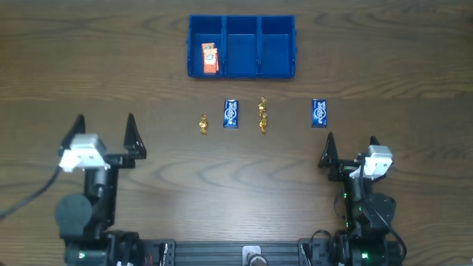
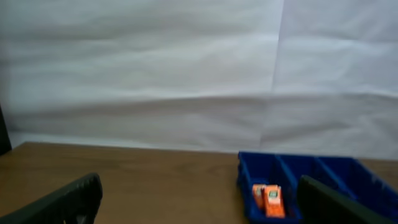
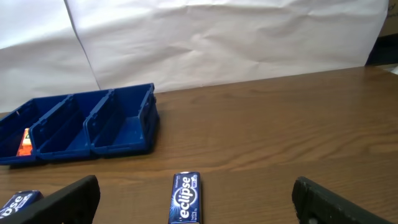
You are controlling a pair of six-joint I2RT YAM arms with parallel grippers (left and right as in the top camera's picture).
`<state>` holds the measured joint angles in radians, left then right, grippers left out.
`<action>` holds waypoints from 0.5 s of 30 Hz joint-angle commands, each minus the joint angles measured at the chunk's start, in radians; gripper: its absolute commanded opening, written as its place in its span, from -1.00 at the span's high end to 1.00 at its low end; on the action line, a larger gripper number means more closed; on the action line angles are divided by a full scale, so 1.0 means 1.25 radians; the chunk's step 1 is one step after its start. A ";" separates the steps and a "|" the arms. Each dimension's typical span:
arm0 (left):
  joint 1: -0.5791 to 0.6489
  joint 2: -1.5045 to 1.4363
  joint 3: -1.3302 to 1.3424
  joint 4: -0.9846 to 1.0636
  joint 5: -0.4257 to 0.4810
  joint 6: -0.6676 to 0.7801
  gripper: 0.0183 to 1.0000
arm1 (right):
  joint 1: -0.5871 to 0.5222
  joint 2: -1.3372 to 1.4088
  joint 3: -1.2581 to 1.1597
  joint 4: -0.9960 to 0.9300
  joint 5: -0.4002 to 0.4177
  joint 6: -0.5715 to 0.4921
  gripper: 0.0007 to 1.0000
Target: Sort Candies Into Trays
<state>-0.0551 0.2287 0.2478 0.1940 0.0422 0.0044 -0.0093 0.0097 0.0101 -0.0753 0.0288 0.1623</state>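
The rightmost blue rectangular candy pack point(image 1: 319, 113) lies on the brown wooden table point(image 1: 414, 89), its long axis pointing past the right side of the blue three-compartment plastic tray point(image 1: 242, 72). We judge our right gripper point(image 1: 352, 140) nearer, with the pack just ahead of it. Its fingers are spread wide, as are those of our left gripper point(image 1: 105, 120).

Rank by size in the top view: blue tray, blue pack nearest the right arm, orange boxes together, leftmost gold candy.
1. blue tray
2. blue pack and orange boxes: alike, unranked
3. gold candy

wooden table point(image 1: 414, 74) | blue tray point(image 1: 241, 72), far side | two blue packs point(image 1: 231, 113) — gold candies point(image 1: 203, 124), one row
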 commanded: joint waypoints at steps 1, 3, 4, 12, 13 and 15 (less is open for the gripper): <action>0.018 -0.100 -0.141 0.070 0.096 0.060 -1.00 | -0.005 -0.005 -0.002 -0.005 -0.004 -0.012 -1.00; 0.018 -0.130 -0.187 0.087 0.110 0.072 -1.00 | -0.005 -0.005 -0.002 -0.005 -0.004 -0.012 -1.00; 0.018 -0.142 -0.195 0.071 0.123 0.084 -1.00 | -0.005 -0.005 -0.002 -0.005 -0.004 -0.012 -1.00; 0.018 -0.154 -0.195 -0.022 0.164 0.146 -1.00 | -0.005 -0.005 -0.002 -0.005 -0.004 -0.012 -1.00; 0.018 -0.157 -0.195 -0.044 0.164 0.146 -1.00 | -0.005 -0.005 -0.002 -0.005 -0.004 -0.012 -1.00; 0.018 -0.163 -0.195 -0.073 0.173 0.146 -1.00 | -0.005 -0.005 -0.002 -0.005 -0.004 -0.012 -1.00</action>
<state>-0.0360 0.0460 0.0059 0.1390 0.2245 0.1596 -0.0093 0.0101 0.0101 -0.0753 0.0292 0.1623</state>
